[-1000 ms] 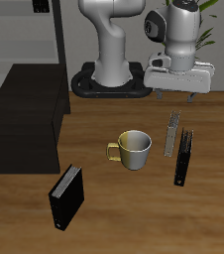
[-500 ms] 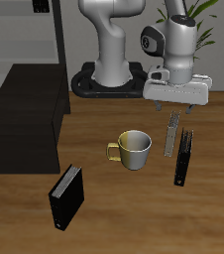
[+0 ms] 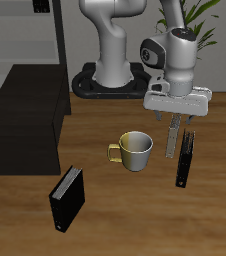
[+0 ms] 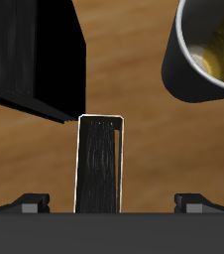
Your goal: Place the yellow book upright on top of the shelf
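Hovering above the yellow book (image 3: 172, 140), the gripper (image 3: 175, 125) has its 2 fingers spread apart, empty. That book stands upright between the mug (image 3: 134, 150) and thin black book (image 3: 186, 158). Descend centred, straddling only its covers, before closing.

From above, the gripper (image 3: 175, 124) covers the top of the yellow book (image 3: 172, 141), and whether its fingers touch the covers cannot be told. Up close, the mug (image 4: 205, 52) runs off the frame, as does the thin black book (image 4: 33, 55). The shelf (image 3: 25, 118) is cut by the picture's edge. The plant (image 3: 199, 18) is mostly hidden behind the arm.
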